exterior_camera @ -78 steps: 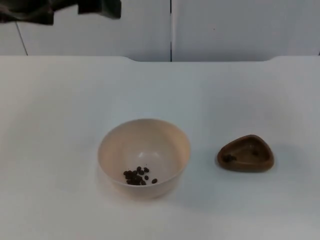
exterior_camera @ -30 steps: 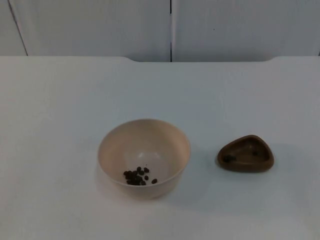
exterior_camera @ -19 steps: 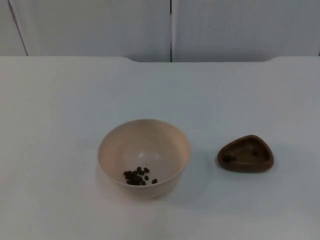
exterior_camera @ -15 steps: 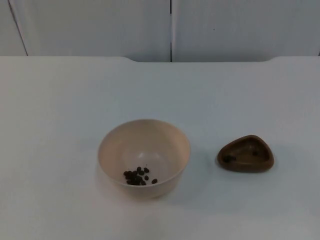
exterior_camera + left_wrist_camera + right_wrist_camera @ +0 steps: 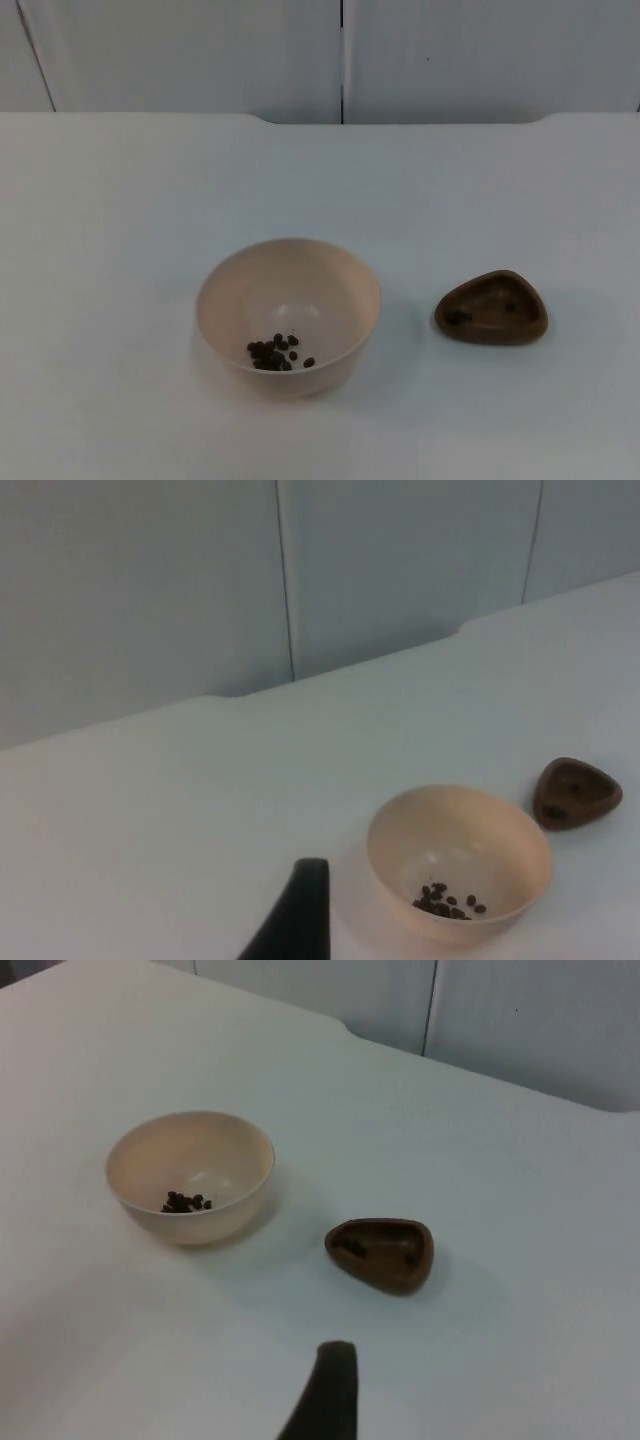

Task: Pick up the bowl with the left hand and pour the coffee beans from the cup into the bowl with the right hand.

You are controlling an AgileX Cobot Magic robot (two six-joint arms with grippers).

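Both pincers, whose spread I cannot tell, sit apart from bowl (image 5: 288, 312) and cup (image 5: 491, 307).

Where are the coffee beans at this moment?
In the top view the coffee beans lie inside the cream bowl near the table's middle, with the brown cup standing apart on the bowl's right.
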